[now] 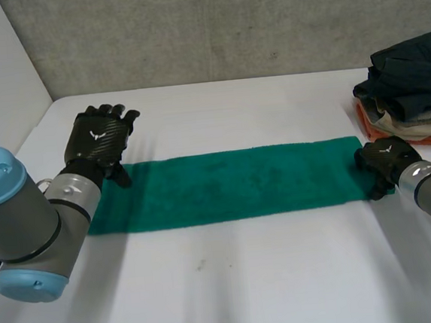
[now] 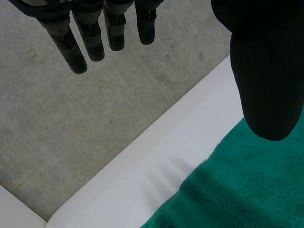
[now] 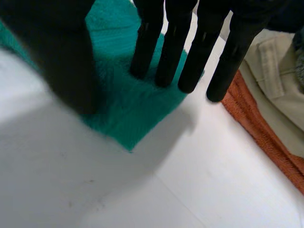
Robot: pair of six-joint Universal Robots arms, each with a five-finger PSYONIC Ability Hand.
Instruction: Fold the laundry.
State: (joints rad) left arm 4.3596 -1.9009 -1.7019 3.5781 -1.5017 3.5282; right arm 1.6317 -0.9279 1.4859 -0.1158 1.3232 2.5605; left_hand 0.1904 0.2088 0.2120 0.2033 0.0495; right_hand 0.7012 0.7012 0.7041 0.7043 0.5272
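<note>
Lying on white table (image 1: 226, 281), green towel (image 1: 232, 184); grey wall (image 1: 226, 24); L hand (image 1: 99, 138), R hand (image 1: 385, 158) spread.

White table (image 1: 226, 281), grey wall (image 1: 211, 26).

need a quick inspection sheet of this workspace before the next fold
surface: white table, matte.
job's things: green towel lying flat as a long strip across the table; pile of clothes at the far right, dark on top, beige and orange below.
clutter: nothing seen.
hands: left hand at the towel's left end, fingers straight, thumb above the cloth; right hand at its right end, straight fingers on the towel near a corner.
cables: black ones at the far left edge, by the left arm.
surroundings: grey wall behind the table.
</note>
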